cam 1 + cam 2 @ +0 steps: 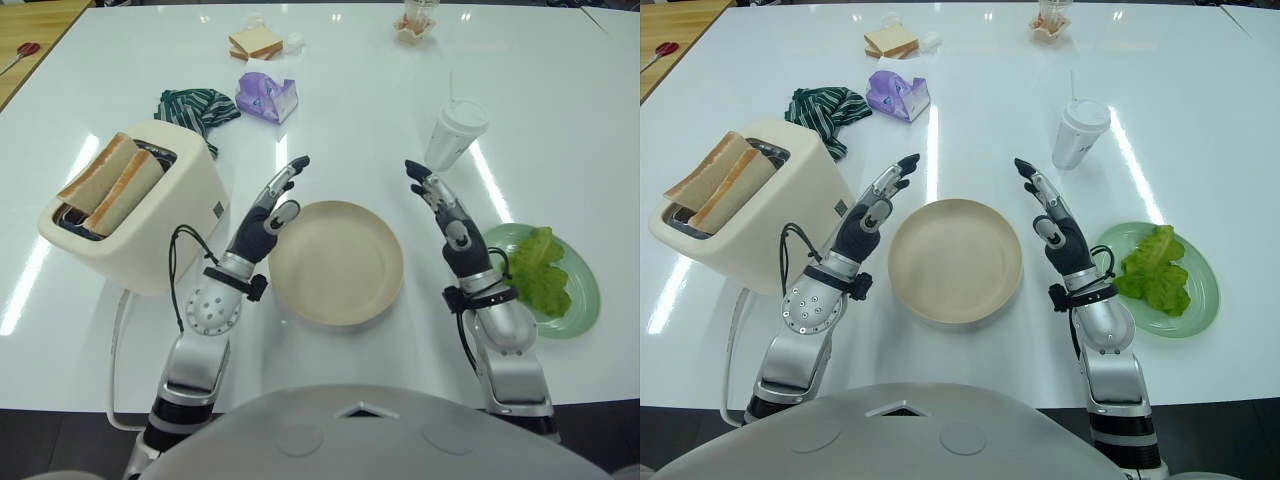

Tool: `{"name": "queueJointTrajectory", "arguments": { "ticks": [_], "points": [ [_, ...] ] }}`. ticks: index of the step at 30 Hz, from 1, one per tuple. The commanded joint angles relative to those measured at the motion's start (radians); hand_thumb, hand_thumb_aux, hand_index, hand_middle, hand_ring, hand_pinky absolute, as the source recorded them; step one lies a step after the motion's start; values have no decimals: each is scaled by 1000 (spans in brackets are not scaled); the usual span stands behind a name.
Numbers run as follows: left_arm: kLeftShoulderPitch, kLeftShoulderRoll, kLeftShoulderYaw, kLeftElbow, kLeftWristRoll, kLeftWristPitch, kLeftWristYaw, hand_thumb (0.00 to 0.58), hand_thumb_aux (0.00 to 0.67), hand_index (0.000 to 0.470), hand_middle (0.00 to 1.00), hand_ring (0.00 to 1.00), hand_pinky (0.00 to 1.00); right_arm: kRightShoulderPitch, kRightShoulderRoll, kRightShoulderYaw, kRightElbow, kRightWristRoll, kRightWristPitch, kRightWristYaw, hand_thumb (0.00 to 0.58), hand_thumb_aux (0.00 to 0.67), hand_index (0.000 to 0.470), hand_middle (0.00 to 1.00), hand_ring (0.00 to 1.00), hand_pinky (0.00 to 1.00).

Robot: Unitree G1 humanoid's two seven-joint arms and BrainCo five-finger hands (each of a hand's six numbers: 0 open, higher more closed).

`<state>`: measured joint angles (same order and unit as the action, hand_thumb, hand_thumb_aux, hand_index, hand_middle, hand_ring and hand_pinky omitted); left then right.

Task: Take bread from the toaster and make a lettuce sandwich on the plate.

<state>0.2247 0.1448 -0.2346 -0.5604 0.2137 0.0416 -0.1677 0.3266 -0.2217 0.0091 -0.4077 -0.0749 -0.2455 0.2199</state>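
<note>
Flanking the plate [335,262], left hand [265,220] and right hand [450,215] spread wide, bread [110,180] in toaster [165,235] farther left

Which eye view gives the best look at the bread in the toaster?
The left eye view, narrowly: the two bread slices stand in the toaster well clear of the picture's edge. The right eye view shows the same slices whole, only nearer its left edge.

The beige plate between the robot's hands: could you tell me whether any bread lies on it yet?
No, the beige plate is bare, and both bread slices stand in the toaster.
</note>
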Motion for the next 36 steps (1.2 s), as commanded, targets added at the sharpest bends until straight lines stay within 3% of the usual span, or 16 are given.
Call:
{"name": "queueJointTrajectory", "arguments": {
  "ticks": [1, 4, 7, 10, 15, 20, 26, 36],
  "points": [
    [-73, 10, 77, -278, -51, 151, -36, 0, 0, 0, 0, 0, 0, 36, 18, -15, -15, 47, -2, -12, 0, 0, 0, 0, 0, 0],
    [-247, 93, 222, -404, -107, 339, -101, 0, 0, 0, 0, 0, 0, 58, 34, -13, -34, 61, -1, -24, 0, 0, 0, 0, 0, 0],
    [-488, 256, 425, -436, -157, 500, -159, 0, 0, 0, 0, 0, 0, 68, 56, -3, -58, 41, 21, -46, 0, 0, 0, 0, 0, 0],
    [-623, 463, 580, -359, -127, 502, -214, 0, 0, 0, 0, 0, 0, 63, 51, 9, -56, 30, 20, -41, 0, 0, 0, 0, 0, 0],
    [-426, 843, 640, 44, 347, 145, -95, 0, 0, 0, 0, 0, 0, 62, 51, 2, -51, 81, 14, -26, 0, 0, 0, 0, 0, 0],
    [-237, 960, 596, 316, 559, -48, 20, 0, 0, 0, 0, 0, 0, 88, 50, 0, -64, 86, 5, -31, 0, 0, 0, 0, 0, 0],
    [-127, 965, 527, 423, 666, -111, 36, 0, 0, 0, 0, 0, 0, 101, 42, -5, -54, 64, -8, -33, 0, 0, 0, 0, 0, 0],
    [-115, 980, 526, 449, 727, -93, 34, 0, 0, 0, 0, 0, 0, 126, 39, -6, -73, 55, -20, -35, 0, 0, 0, 0, 0, 0]
  ]
}}
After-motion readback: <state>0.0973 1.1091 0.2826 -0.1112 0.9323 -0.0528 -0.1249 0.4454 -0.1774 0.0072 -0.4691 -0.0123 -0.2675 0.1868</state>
